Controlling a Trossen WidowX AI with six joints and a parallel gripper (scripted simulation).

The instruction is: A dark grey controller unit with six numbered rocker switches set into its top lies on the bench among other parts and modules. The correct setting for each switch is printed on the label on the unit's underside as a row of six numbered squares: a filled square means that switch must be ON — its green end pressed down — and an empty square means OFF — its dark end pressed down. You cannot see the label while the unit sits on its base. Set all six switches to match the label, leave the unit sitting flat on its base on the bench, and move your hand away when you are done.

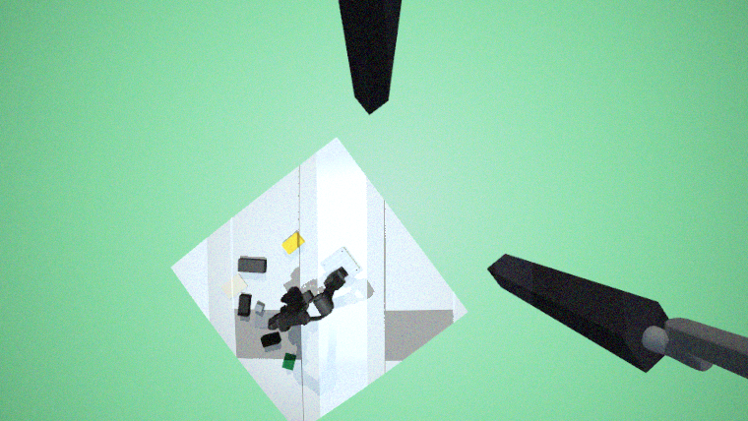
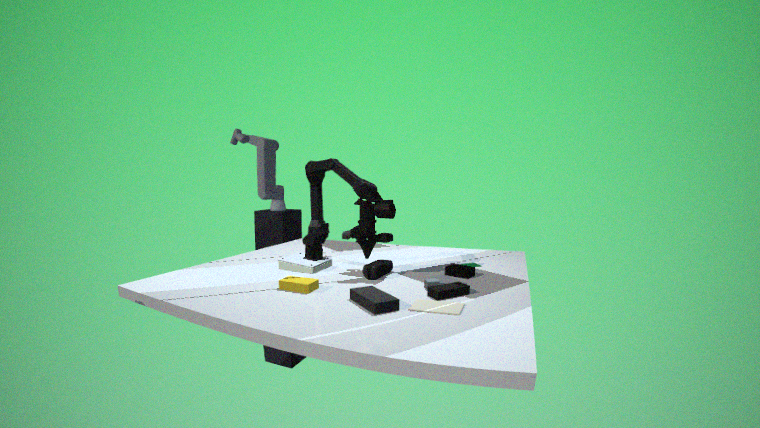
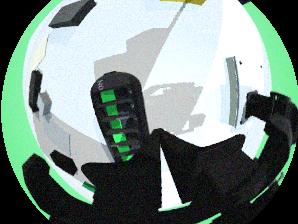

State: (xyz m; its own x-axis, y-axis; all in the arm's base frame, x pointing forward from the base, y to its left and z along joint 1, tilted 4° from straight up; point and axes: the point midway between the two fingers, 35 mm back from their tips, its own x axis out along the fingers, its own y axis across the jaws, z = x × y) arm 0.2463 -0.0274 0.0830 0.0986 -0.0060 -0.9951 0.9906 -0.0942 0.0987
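The dark grey controller unit (image 2: 378, 269) (image 3: 122, 80) sits on the bench with its switches facing up. In the wrist view a column of green switch ends shows on its left side and dark ends on its right. Which ends are pressed down is hard to tell, and the fingers hide the unit's near end. The label on its underside is hidden. My gripper (image 2: 366, 256) (image 3: 157, 132) is shut and empty, pointing down with its tips together just above the unit. In the top view the arm and shadow obscure the switches.
A yellow block (image 1: 292, 243) (image 2: 298, 285) and a dark grey box (image 1: 252, 265) (image 2: 373, 300) lie around the unit. Beyond are a cream sheet (image 1: 234, 285) (image 2: 438, 307), two black boxes (image 1: 244, 304) (image 1: 271, 339), a small grey block (image 1: 259, 307) and a green piece (image 1: 288, 361).
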